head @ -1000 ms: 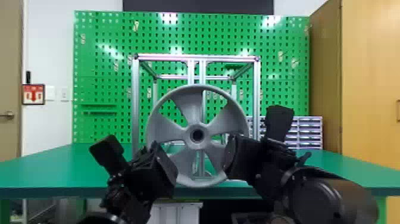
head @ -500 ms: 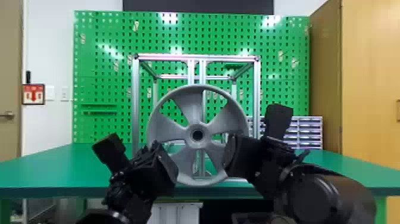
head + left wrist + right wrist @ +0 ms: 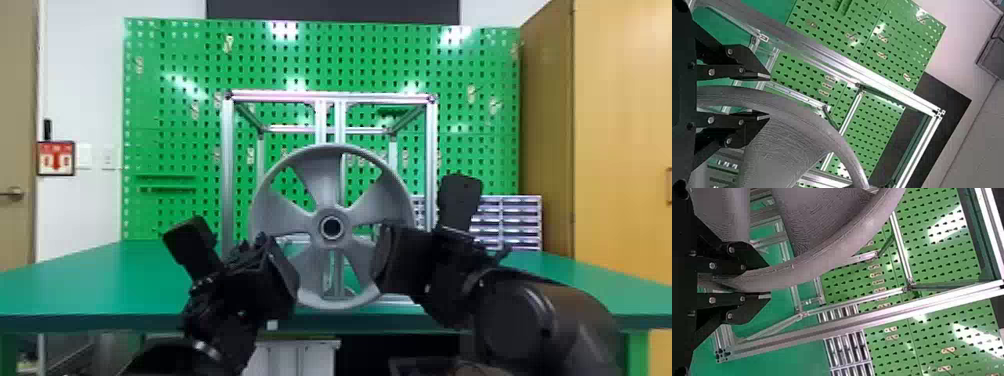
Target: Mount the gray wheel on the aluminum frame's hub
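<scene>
The gray wheel [image 3: 320, 182] stands upright in front of the aluminum frame [image 3: 227, 165], its center bore facing the head camera; whether it touches the hub behind cannot be told. At the wheel's lower left is my left gripper [image 3: 277, 282], and at its lower right my right gripper [image 3: 397, 260]. In the left wrist view, the left gripper [image 3: 768, 96] is mostly shut, fingers on both sides of the wheel rim [image 3: 801, 113], with a gap beside the upper finger. In the right wrist view, the right gripper [image 3: 768, 282] is shut on the rim [image 3: 805, 272].
The frame stands on the green table [image 3: 125, 280], before a green pegboard [image 3: 170, 130]. Small drawers [image 3: 520, 215] stand behind at the right, near a wooden cabinet [image 3: 620, 125]. A white unit [image 3: 295, 357] is below the table's front edge.
My left arm has shifted slightly up and to the right beside the wheel. The right forearm has moved slightly left and up. The wheel has stayed in almost the same place.
</scene>
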